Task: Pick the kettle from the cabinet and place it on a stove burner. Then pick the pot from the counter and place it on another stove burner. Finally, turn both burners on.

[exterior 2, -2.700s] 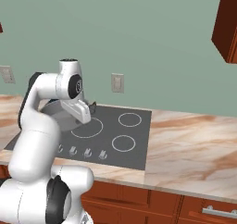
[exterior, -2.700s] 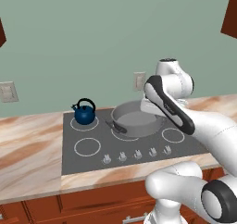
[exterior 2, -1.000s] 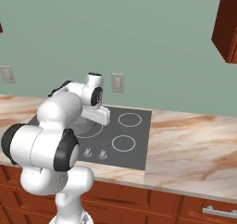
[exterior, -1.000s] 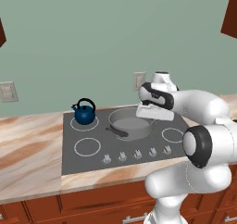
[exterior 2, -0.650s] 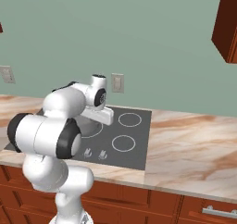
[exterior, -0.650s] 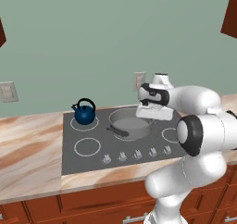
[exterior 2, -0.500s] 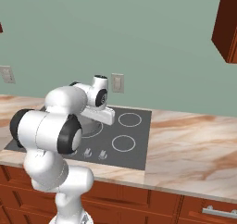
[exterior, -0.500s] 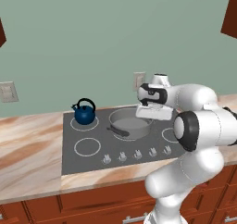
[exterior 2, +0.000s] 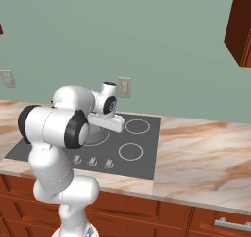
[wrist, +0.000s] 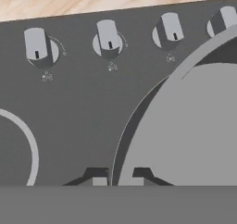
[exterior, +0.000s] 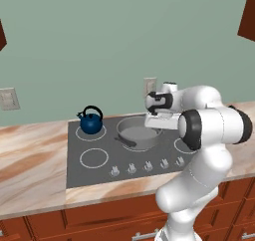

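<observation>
**Pot and kettle share the cooktop as arm hangs over the back burners**

Nearest the cameras, reddish-brown drawers (exterior: 99, 217) run under the marble-patterned counter (exterior: 30, 168), beige-pink with brown veins. Set into it is the dark-grey glass cooktop (exterior: 92, 173), with a row of small grey knobs (exterior: 132, 168) along its front edge; in the hand view four of these knobs (wrist: 107, 39) show near the top, each with a dark pointer mark.

Behind the knobs, the front-left burner (exterior: 94, 158) is a bare white ring. The wide grey pot (exterior: 138, 134) sits on the middle of the cooktop toward the back, lidless, one dark loop handle pointing front-left. In the hand view its pale rim (wrist: 139, 121) curves through the right half of the picture.

The tool (wrist: 119, 177) is above the pot's right edge, its two dark fingertips (wrist: 97, 177) standing apart with a clear gap between them, the pot's rim running up from that gap. Whether the tips touch the rim cannot be told. From the left base view the white hand (exterior: 162, 113) hovers over the pot's right side.

Farther back and left, the small dark-blue kettle (exterior: 91, 121) stands upright on the back-left burner, well apart from the pot, its black arched handle up. Behind it all is a green wall with a pale outlet plate (exterior: 149, 86).
</observation>
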{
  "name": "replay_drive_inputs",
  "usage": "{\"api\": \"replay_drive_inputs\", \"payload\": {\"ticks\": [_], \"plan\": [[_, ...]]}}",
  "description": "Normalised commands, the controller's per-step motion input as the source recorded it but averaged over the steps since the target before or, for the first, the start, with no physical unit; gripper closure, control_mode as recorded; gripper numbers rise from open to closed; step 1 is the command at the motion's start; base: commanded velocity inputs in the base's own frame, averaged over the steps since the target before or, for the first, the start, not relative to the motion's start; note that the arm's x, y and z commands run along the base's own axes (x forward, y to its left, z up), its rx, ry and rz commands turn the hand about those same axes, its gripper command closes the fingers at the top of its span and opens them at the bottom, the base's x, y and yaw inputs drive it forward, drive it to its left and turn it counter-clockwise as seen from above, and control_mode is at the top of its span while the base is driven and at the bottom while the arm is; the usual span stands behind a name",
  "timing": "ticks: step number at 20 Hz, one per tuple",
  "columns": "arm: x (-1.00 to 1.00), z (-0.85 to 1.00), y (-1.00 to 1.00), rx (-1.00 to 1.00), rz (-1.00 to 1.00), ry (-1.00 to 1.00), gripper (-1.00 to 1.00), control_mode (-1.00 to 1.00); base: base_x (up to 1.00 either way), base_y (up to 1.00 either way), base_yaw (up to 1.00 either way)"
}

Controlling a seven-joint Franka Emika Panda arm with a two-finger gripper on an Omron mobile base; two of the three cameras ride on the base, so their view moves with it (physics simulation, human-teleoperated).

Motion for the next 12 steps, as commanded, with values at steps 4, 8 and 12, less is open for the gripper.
{"api": "replay_drive_inputs", "payload": {"ticks": [4, 8, 12], "plan": [[0.24, -0.23, 0.00, 0.00, 0.02, 0.00, 1.00, -1.00, 0.00, 0.00, 0.00], [0.08, -0.21, 0.00, 0.00, 0.02, 0.02, 1.00, -1.00, 0.00, 0.00, 0.00], [0.10, -0.17, 0.00, 0.00, 0.02, 0.01, 1.00, -1.00, 0.00, 0.00, 0.00]]}}
